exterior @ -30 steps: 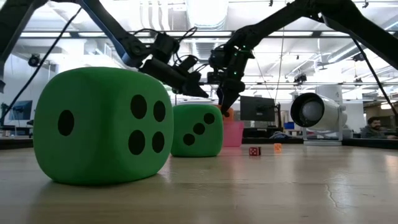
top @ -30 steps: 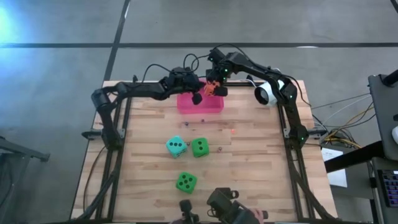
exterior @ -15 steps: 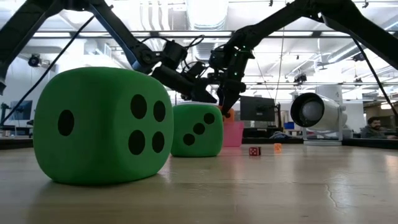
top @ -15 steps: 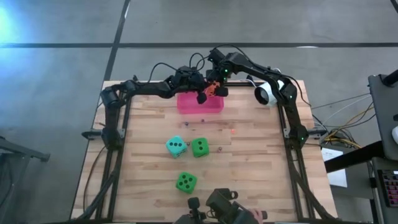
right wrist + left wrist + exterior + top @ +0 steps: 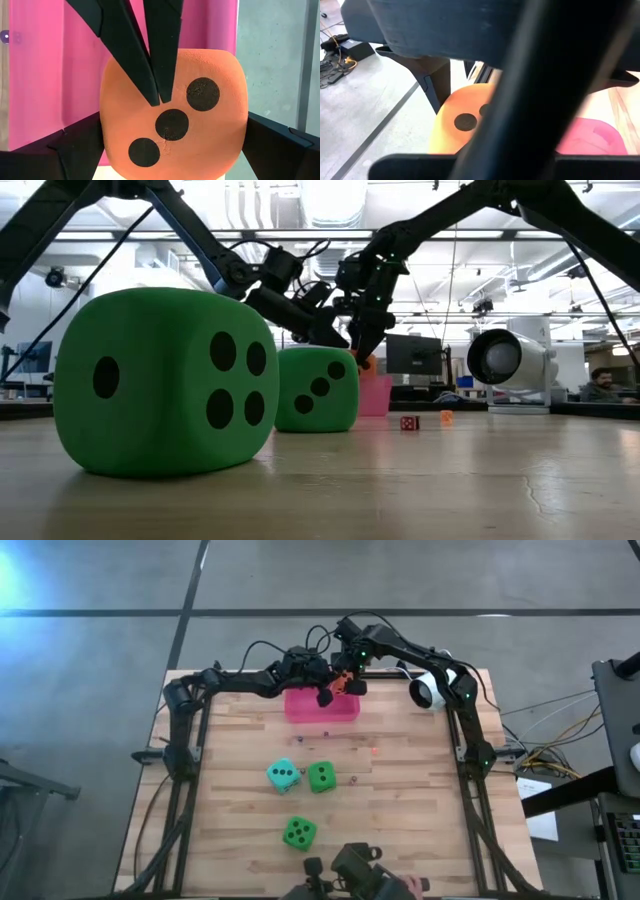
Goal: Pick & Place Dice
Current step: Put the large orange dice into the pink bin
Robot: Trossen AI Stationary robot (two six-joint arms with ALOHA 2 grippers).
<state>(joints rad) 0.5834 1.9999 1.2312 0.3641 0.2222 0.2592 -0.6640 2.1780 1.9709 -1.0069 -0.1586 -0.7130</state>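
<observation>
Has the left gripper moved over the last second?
Yes. In the high view the left gripper, shut, has shifted slightly right along the pink tray, toward the orange die in the right gripper.

No readable text, label or number shows.

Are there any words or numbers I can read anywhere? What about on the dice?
No words or numbers can be read in any view.
The orange die shows only pips: three on the face seen.
The near green die shows pips too: four on one face, one on another.
</observation>
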